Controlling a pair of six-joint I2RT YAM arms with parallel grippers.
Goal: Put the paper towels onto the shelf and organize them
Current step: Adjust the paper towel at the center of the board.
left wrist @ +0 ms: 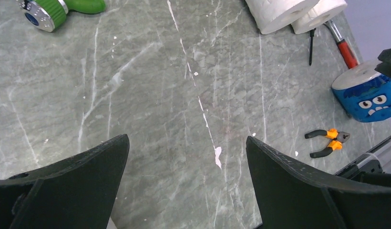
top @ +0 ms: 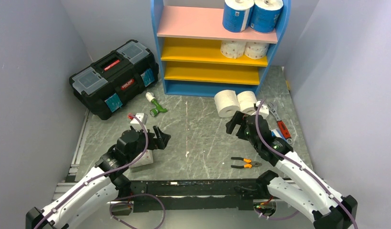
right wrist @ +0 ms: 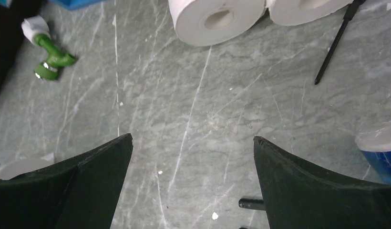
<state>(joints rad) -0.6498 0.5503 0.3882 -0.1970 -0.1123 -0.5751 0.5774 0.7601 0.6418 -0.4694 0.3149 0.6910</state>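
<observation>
The marble table (top: 198, 136) lies bare through the frame's middle, with walls close on either side. The shelf (top: 189, 24) stands at upper centre: two blue-wrapped rolls (top: 237, 14) at its pink board's right edge, two dotted rolls (top: 233, 48) on the yellow board below. A black toolbox (top: 115, 78) fills the upper left. Two white rolls (top: 227, 102) lie right of centre, just above the right gripper (top: 234, 125), whose jaws are wide and empty. The left gripper (top: 162, 137), lower left, is equally spread.
</observation>
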